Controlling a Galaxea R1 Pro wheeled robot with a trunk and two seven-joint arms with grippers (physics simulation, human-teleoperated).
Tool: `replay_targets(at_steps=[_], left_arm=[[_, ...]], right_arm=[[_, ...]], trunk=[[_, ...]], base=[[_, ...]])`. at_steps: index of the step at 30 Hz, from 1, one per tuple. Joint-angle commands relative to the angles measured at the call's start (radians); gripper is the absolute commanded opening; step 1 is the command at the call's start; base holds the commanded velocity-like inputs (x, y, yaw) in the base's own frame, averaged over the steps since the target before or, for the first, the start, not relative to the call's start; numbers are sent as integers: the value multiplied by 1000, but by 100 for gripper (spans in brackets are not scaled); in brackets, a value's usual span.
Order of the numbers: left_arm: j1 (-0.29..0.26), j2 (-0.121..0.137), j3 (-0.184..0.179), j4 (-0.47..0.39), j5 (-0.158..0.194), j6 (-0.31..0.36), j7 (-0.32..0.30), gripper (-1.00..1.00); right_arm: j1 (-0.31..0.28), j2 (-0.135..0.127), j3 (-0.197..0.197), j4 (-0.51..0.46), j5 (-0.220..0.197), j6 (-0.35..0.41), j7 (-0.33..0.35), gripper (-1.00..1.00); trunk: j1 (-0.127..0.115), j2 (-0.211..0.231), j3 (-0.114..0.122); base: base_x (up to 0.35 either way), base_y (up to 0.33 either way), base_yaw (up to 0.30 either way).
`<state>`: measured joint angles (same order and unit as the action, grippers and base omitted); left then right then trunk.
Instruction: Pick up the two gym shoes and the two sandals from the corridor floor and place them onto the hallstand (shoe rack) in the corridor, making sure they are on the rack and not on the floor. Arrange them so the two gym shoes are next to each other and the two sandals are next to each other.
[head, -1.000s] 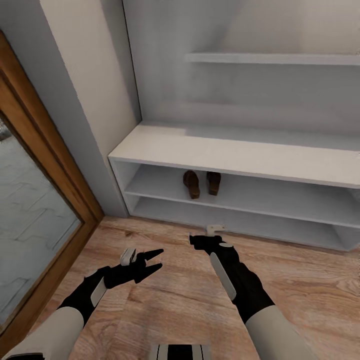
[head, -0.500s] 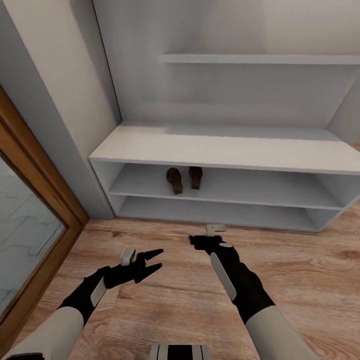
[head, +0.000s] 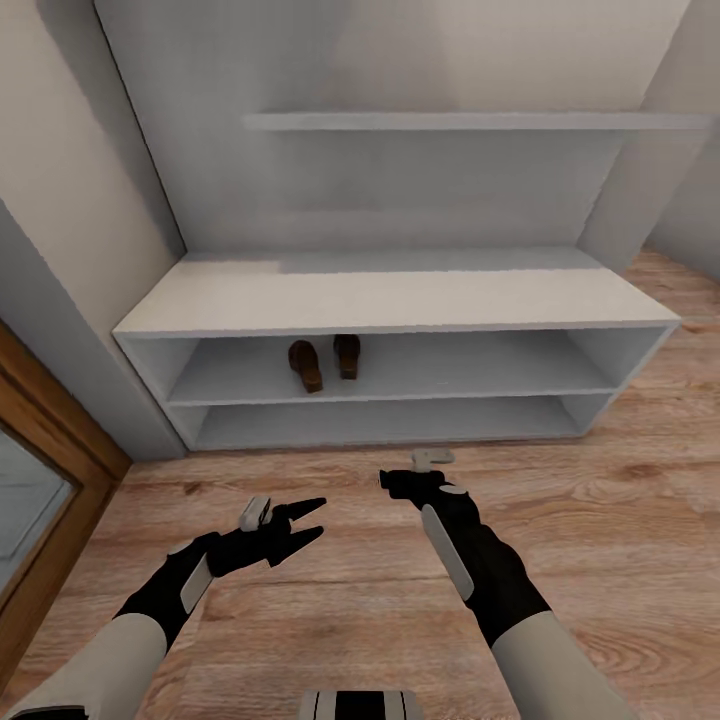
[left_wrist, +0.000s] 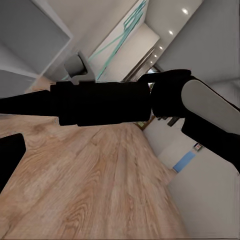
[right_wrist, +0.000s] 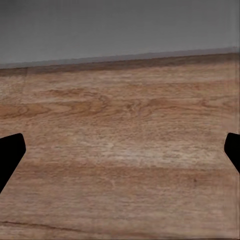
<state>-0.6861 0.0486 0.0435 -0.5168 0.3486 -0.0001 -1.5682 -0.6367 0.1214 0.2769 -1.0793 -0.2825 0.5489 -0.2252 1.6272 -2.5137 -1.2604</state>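
Observation:
The two sandals (head: 322, 361), dark brown, lie side by side on the upper open shelf level of the pale-grey hallstand (head: 400, 300), left of its middle. The gym shoes are out of view. My left gripper (head: 318, 518) hovers open over the corridor floor (head: 600, 520), a short way in front of the rack, with nothing between its fingers. My right gripper (head: 398, 480) is closer to the rack's bottom shelf. In the right wrist view the right gripper (right_wrist: 120, 152) is open, its tips wide apart over bare planks.
A wood-framed glass door (head: 40, 480) stands at the left beside a grey wall corner. A narrow upper shelf (head: 470, 121) runs across the rack's back panel. Plank floor stretches to the right of the rack. My right forearm (left_wrist: 200, 110) crosses the left wrist view.
The head view has swung to the right, so the rack and door sit further left in the picture. Both arms hold the same pose and the sandals have not moved.

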Motion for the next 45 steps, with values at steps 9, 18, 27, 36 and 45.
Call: replay_targets(at_steps=[9,18,27,36,45], left_arm=[[-1,2,1,0,2,0,-3,100],[-1,2,1,-1,3,0,-3,100],[-1,2,1,-1,3,0,-3,100],[-1,2,1,-2,3,0,-3,100],[0,2,1,-1,3,0,-3,100]], right_arm=[[-1,0,2,-1,-10,2,-9,100],[-1,0,1,-1,-10,3,-10,100],[-1,0,-1,-1,-8,3,-11,100],[-1,0,-2,-1,-8,3,-11,100],[-1,0,-2,-1,-7,3,-11,100]], trunk=[[0,0,4],[1,-1,1],[1,-1,6],[-3,1,43],[-7,3,83]], base=[[0,0,-286],[0,0,-287],[0,0,-287],[0,0,-287],[0,0,-285]])
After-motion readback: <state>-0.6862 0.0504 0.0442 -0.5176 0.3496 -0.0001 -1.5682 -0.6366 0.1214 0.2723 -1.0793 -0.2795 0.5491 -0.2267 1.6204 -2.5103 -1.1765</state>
